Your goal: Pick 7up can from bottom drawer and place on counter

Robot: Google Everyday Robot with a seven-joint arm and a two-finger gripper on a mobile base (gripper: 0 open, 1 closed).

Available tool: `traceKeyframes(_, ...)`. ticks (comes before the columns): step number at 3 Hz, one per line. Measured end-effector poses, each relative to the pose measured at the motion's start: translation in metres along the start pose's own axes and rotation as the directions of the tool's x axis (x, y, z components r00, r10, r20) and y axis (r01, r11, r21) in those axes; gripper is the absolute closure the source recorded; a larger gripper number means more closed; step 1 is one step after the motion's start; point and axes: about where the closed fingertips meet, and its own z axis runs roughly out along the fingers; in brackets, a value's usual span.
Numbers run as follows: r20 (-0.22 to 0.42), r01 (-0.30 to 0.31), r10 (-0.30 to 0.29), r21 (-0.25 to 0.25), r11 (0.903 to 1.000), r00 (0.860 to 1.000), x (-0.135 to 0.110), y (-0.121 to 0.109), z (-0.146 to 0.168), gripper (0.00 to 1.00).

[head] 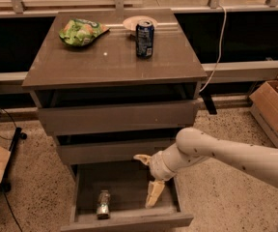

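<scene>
Gripper (148,177) held over the pulled-out bottom drawer (129,222), fingers (154,194) spread apart.
The 7up can (103,204) is seen lying at its eight o'clock, untouched.

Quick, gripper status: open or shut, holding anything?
Gripper: open, fingers spread, holding nothing; it is above the open bottom drawer, to the right of the 7up can.

The silvery, green-labelled 7up can (103,204) lay in the open bottom drawer (129,222), near its front, left of the gripper's (148,177) spread jaws; the glossy counter (95,64) sat well above them.
</scene>
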Motion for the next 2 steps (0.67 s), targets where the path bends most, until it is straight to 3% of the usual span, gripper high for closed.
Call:
traceKeyframes(1,0.080,0.062,-0.055,-0.089,0.9941,0.995,0.0109,-0.0015,0.0507,0.00)
traceKeyframes(2,0.091,0.057,-0.049,-0.097,0.9936,0.995,0.0139,0.0012,0.0580,0.00)
